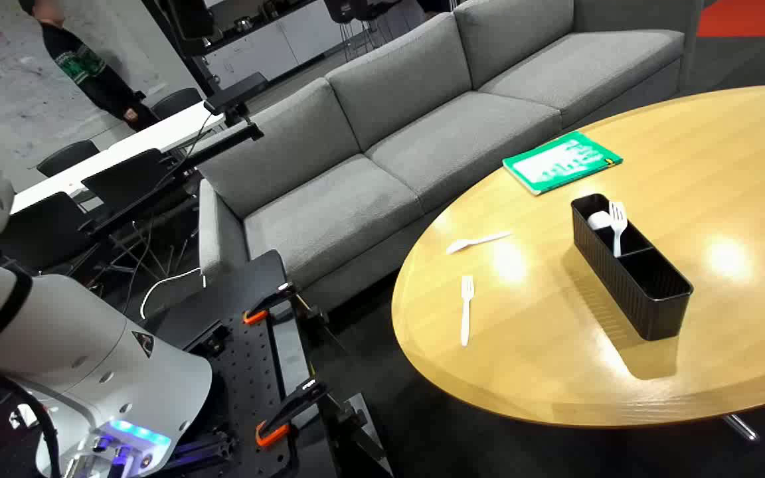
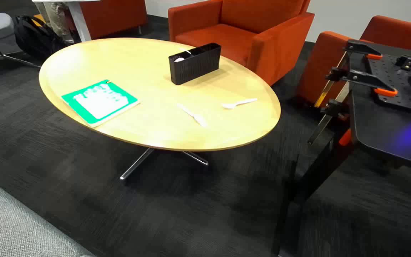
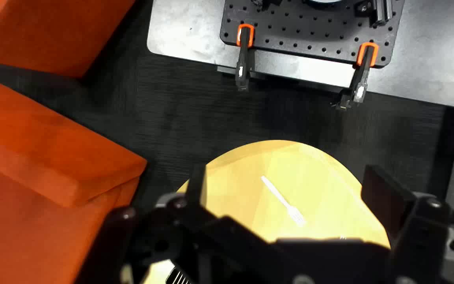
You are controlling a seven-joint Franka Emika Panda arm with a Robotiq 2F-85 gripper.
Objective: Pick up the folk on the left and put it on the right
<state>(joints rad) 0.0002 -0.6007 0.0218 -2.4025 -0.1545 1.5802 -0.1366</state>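
Observation:
Two white plastic forks lie flat on the oval wooden table. One fork lies at the table end near the robot base, in both exterior views [image 1: 467, 309] [image 2: 239, 103] and the wrist view [image 3: 282, 199]. The second fork, similar in length, lies nearer the sofa side, in both exterior views [image 1: 479, 243] [image 2: 193, 115]. Only its tine tips show in the wrist view [image 3: 343, 238]. I cannot tell which one the task means. My gripper [image 3: 288, 187] is open and empty, high above the table. It is outside the second exterior view.
A black divided tray [image 1: 621, 272] holds white utensils, one an upright fork [image 1: 617, 222]. Its ribbed corner shows in the wrist view [image 3: 177, 277]. A green-and-white book [image 1: 563, 162] lies near the sofa-side edge. Orange clamps and a black robot stand face the table end [image 2: 387, 117].

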